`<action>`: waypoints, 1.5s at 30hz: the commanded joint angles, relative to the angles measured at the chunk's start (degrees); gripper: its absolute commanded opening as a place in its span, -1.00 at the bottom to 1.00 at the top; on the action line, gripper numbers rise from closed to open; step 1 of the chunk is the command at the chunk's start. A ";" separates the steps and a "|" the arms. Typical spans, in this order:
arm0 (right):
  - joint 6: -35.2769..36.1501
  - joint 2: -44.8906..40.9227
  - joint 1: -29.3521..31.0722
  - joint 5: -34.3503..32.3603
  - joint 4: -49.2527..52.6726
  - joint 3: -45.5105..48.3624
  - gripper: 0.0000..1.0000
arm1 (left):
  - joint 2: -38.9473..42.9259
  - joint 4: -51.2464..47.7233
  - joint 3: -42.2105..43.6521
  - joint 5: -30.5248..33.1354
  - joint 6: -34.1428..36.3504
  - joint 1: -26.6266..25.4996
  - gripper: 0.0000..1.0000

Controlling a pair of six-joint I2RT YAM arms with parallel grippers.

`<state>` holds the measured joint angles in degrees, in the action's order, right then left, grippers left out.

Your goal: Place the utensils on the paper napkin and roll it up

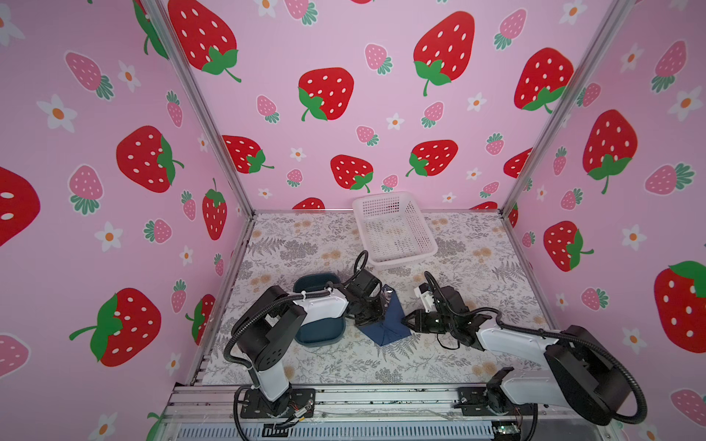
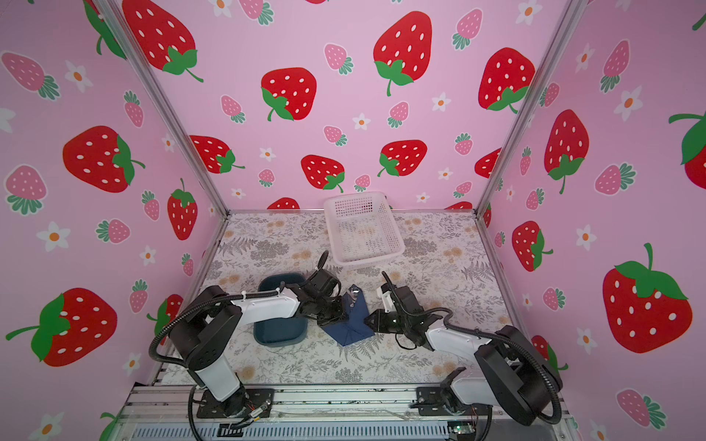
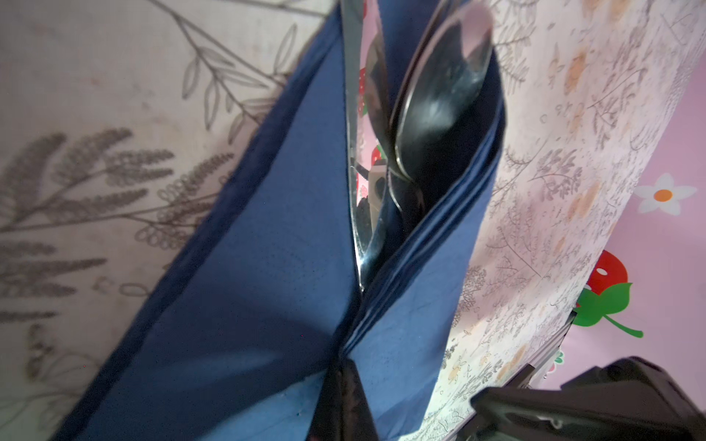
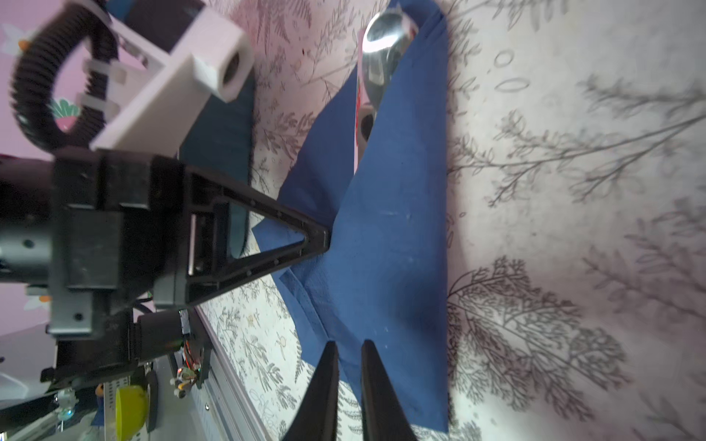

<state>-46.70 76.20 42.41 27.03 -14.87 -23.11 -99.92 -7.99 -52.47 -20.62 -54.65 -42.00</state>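
Observation:
The navy paper napkin [image 1: 393, 324] [image 2: 353, 328] lies mid-table, folded over the utensils. The spoon bowl [image 3: 439, 95] [image 4: 382, 34] and a flat knife blade [image 3: 359, 114] stick out of its far end [image 1: 387, 294]; I see no fork. My left gripper [image 1: 376, 317] [image 3: 344, 366] [image 4: 324, 240] is shut on the napkin's upper fold at its left side and holds it low, close to the table. My right gripper [image 1: 405, 320] [image 2: 366, 320] [image 4: 349, 343] sits at the napkin's right near edge. Its fingers [image 4: 330, 366] stand a narrow gap apart, and only the napkin lying on the table shows in that gap.
A teal tray [image 1: 321, 336] [image 2: 279, 332] sits just left of the napkin, under the left arm. A white perforated basket [image 1: 422, 225] [image 2: 391, 225] stands at the back against the wall. Pink strawberry walls close in three sides of the floral table.

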 commanded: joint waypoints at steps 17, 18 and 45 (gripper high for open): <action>4.07 8.54 3.58 0.46 3.18 -2.86 -0.68 | 0.20 -1.59 -0.99 -0.21 0.73 0.11 -0.97; 4.16 8.61 3.62 0.30 3.18 -2.74 -0.68 | 0.38 -1.59 -0.94 -0.15 0.77 0.16 -0.93; 1.83 7.96 3.65 -0.39 1.27 -2.53 -0.66 | 15.80 -16.70 8.69 16.04 -0.31 0.96 0.02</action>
<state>-44.29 83.96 45.76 27.94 -13.69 -25.56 -86.06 -19.90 -44.82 -9.23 -54.50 -41.82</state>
